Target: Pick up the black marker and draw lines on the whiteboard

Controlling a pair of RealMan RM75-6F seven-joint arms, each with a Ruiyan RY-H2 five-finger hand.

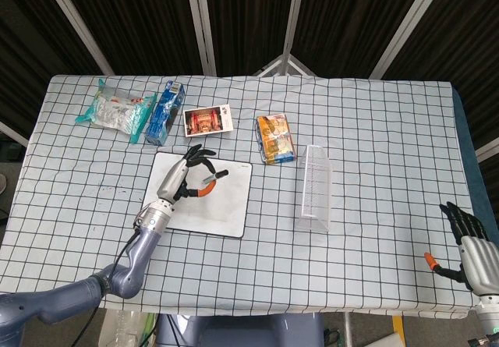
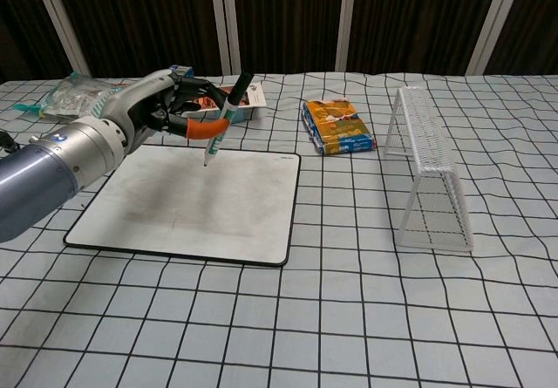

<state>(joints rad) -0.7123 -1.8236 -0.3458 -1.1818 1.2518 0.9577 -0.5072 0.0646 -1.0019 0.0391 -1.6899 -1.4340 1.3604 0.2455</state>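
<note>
My left hand (image 2: 170, 113) (image 1: 187, 177) holds the black marker (image 2: 227, 122) (image 1: 214, 177), pinched against an orange-tipped thumb. The marker tilts with its tip pointing down over the far part of the whiteboard (image 2: 166, 214) (image 1: 226, 203). The tip sits just above or at the board surface; I cannot tell which. The board lies flat, white with a dark rim and faint smudges. My right hand (image 1: 470, 247) rests at the table's near right corner in the head view, fingers apart and empty.
A white wire rack (image 2: 427, 174) stands right of the board. An orange packet (image 2: 337, 126), a picture card box (image 2: 253, 98), a blue carton (image 1: 164, 113) and a clear snack bag (image 1: 113, 109) lie along the far side.
</note>
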